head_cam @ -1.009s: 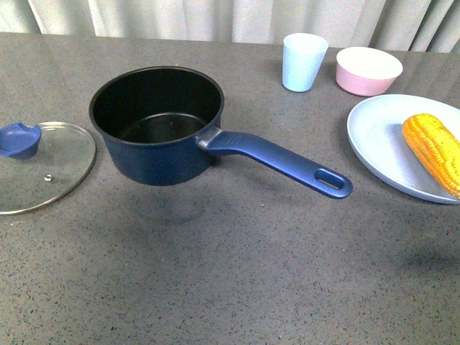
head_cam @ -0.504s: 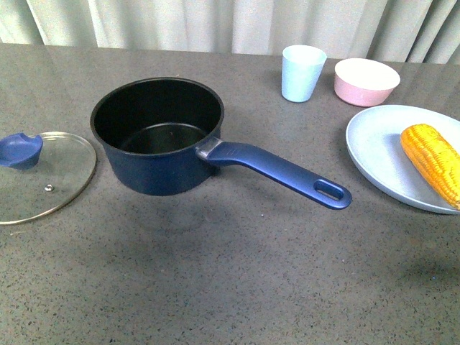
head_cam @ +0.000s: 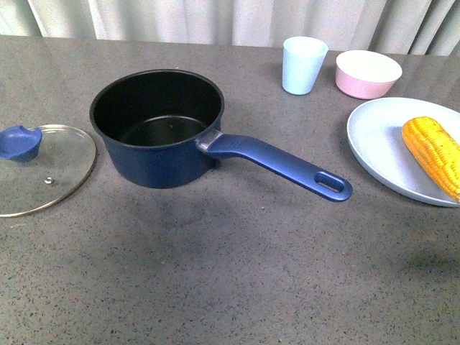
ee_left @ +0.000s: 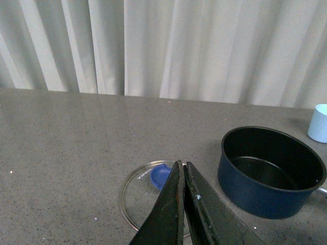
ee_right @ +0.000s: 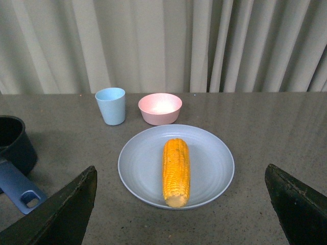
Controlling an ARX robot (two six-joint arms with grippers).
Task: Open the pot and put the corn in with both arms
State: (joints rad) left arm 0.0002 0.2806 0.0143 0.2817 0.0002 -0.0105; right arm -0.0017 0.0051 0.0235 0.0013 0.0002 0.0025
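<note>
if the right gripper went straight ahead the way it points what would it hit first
Probably the corn, which lies on the plate, centred ahead of the open right gripper. Depth is unclear; the plate's rim might come first.

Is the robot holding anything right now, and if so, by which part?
Nothing is held. The left tool is closed on nothing, near the lid. The right tool is wide open, and the corn lies untouched on its plate.
</note>
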